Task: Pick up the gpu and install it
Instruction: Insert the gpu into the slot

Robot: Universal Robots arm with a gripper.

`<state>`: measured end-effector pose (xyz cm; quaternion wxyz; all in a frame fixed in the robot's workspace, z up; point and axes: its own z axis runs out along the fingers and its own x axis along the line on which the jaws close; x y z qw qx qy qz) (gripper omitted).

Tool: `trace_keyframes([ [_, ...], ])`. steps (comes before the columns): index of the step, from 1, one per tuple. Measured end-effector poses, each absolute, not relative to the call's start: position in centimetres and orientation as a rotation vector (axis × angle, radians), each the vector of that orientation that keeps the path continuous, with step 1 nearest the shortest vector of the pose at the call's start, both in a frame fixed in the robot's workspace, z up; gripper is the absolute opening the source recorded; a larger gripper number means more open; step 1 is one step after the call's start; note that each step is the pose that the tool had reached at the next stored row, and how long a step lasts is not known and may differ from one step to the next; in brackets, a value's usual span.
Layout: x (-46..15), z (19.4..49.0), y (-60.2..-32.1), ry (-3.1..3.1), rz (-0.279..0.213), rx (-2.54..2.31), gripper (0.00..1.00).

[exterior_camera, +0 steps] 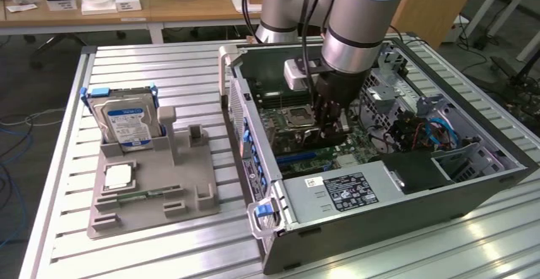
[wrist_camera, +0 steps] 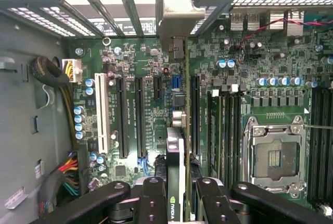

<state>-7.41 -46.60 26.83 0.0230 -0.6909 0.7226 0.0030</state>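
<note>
My gripper point(exterior_camera: 327, 126) reaches down into the open computer case point(exterior_camera: 405, 206), over the motherboard. It is shut on the gpu point(exterior_camera: 334, 141), which hangs as a dark card below the fingers. In the wrist view the gpu point(wrist_camera: 176, 151) stands edge-on between the black fingers point(wrist_camera: 151, 203), green board on one side and black cooler on the other. Its silver end bracket point(wrist_camera: 174, 18) lies toward the case's rear slot openings. The card hangs over the motherboard, between the black expansion slots point(wrist_camera: 140, 114) and another long slot point(wrist_camera: 194, 114). Whether it touches a slot I cannot tell.
In the exterior view's left, a grey fixture point(exterior_camera: 181, 193) on the slatted table holds an upright hard drive point(exterior_camera: 126, 124), a pale chip point(exterior_camera: 118, 176) and a memory stick point(exterior_camera: 139, 195). Inside the case are the processor socket point(wrist_camera: 273, 156), cable bundles point(wrist_camera: 65, 86) and the power supply point(exterior_camera: 346, 190).
</note>
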Motion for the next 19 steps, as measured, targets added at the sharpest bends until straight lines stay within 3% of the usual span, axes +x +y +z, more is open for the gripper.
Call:
trace_keyframes([
  [19,-8.28,26.34,-46.72,2.238,0.007,-2.141,0.27],
])
